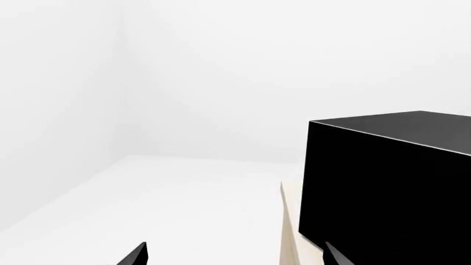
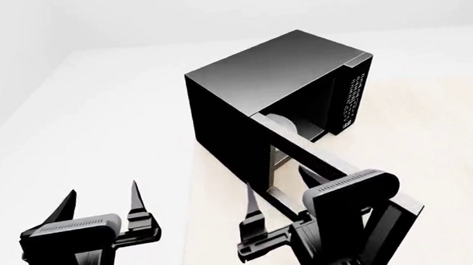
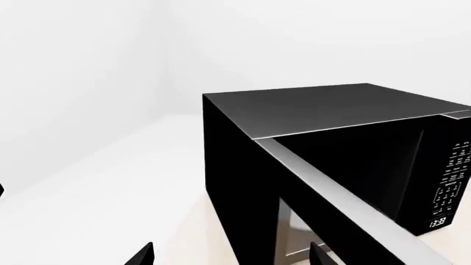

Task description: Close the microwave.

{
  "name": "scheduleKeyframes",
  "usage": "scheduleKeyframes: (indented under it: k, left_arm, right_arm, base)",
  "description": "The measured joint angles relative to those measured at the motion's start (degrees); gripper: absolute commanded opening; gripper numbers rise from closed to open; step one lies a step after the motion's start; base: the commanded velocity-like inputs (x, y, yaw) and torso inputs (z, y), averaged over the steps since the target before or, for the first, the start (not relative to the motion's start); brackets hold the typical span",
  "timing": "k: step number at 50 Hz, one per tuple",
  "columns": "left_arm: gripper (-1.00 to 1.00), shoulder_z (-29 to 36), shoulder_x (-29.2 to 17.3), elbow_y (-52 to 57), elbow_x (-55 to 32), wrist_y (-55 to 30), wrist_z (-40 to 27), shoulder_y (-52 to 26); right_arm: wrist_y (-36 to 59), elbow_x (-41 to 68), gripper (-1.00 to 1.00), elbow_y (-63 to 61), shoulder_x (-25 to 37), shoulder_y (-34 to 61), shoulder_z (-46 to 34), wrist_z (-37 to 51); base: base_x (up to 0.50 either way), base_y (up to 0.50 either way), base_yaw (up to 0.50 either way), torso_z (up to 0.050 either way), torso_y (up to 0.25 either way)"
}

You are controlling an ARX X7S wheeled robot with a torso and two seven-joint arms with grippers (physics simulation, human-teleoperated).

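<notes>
Only the head view takes in both claws and the whole microwave (image 2: 284, 99): the box sits on a pale table (image 2: 434, 133), turned at an angle, its door (image 2: 338, 175) swung wide toward the robot and a white plate (image 2: 284, 124) showing in the cavity. The right wrist view adds what the head view leaves small, the keypad (image 3: 450, 182) with white markings and a lit clock readout low on the panel, plus the grey top edge of the open door running diagonally across the front. The left wrist view gives only a plain black side and top of the box past the table's edge, with white floor and walls beyond. The right claw (image 2: 277, 198) hangs just beside the open door, on its inner face near the free end, fingers (image 2: 250, 207) spread with nothing between them; whether a finger touches the door I cannot tell. The left claw (image 2: 101, 202) is well apart from the microwave, off the table's left edge over the white floor, also spread wide and holding nothing. The microwave is large, black and boxy, its top a dark sheen, the keypad panel on the far side of the opening, the door dark with a window
</notes>
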Motion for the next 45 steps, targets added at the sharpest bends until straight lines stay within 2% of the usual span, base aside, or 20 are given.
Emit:
scheduleKeyframes:
  k: [45]
  left_arm:
    - [1.0, 0.42, -0.49, -0.3, -0.5, 0.39, -0.68, -0.13]
  right_arm:
    - [-3.34, -2.24, 1.0, 8.1, 0.0, -0.76, 0.19, -0.95]
  base:
    - [0.0, 0.0, 0.0, 0.0, 0.0]
